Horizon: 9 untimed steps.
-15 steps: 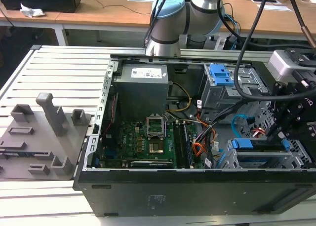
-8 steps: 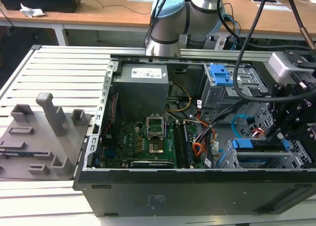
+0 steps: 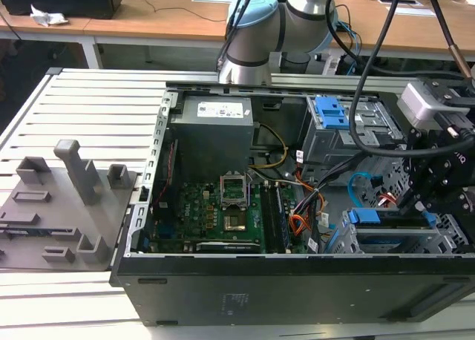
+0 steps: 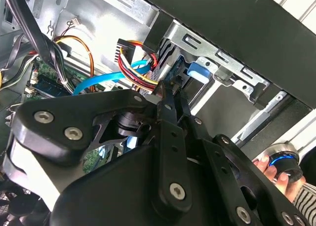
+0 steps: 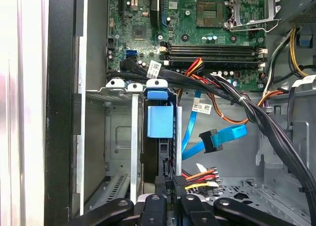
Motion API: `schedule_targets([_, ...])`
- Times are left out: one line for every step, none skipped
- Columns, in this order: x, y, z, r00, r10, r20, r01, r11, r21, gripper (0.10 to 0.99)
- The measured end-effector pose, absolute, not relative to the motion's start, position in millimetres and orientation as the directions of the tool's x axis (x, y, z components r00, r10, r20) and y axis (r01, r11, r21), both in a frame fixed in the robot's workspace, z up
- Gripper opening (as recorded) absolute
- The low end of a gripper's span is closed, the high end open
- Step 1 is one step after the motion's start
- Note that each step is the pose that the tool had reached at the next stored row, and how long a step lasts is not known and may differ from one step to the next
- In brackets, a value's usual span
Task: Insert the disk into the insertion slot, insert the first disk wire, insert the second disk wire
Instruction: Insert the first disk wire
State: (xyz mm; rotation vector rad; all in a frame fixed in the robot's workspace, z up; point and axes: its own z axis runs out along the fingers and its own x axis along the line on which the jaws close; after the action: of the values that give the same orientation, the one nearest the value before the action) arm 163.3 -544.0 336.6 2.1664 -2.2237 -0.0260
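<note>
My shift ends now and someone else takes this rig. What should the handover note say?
The gripper is low at the rear end of the disk; it is nearly shut.
The disk sits in the insertion slot.
The first disk wire has its plug beside the gripper; whether it is seated is unclear.
The second disk wire hangs free, unplugged.
Done: disk insertion. Left: the second wire, perhaps the first.
</note>
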Motion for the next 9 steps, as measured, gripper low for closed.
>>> schedule_targets([163,-544,337,-0.026,-1.0,0.014,-0.999,0.026,0.038,0.188])
schedule_targets([163,-544,337,-0.026,-1.0,0.015,-0.999,0.026,0.038,0.188])
schedule_targets([163,-544,337,-0.026,-1.0,0.015,-0.999,0.026,0.038,0.251])
schedule_targets([163,-544,339,-0.026,-1.0,0.015,-0.999,0.026,0.038,0.251])
schedule_targets([163,-544,347,-0.026,-1.0,0.015,-0.999,0.026,0.038,0.251])
schedule_targets([163,-544,358,-0.026,-1.0,0.015,-0.999,0.026,0.038,0.251])
schedule_targets([163,-544,365,-0.026,-1.0,0.015,-0.999,0.026,0.038,0.251])
schedule_targets([163,-544,365,-0.026,-1.0,0.015,-0.999,0.026,0.038,0.251])
schedule_targets([163,-544,365,-0.026,-1.0,0.015,-0.999,0.026,0.038,0.251])
